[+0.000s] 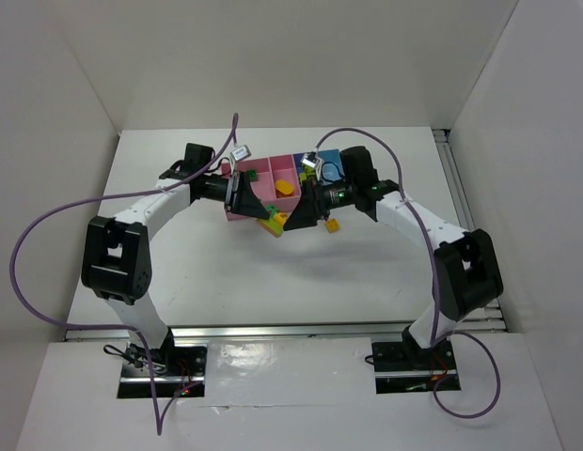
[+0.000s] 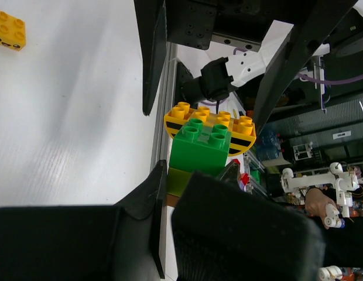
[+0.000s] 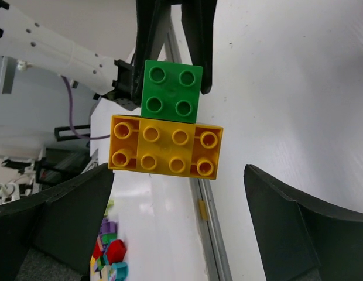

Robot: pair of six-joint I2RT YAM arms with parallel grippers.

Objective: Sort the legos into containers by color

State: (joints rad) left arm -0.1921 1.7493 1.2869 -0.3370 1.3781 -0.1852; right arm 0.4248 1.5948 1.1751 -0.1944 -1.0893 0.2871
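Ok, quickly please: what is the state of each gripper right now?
Left gripper: closed, holding the stacked legos by the green end.
Right gripper: open, holding nothing.

Lime brick point(image 2: 180, 181), green brick point(image 3: 172, 91), orange-yellow brick point(image 3: 165, 146).

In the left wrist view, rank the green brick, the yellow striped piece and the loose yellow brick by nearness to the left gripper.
1. green brick, held at the left gripper, centre.
2. yellow striped piece, attached just beyond it.
3. loose yellow brick, apart, far top left.
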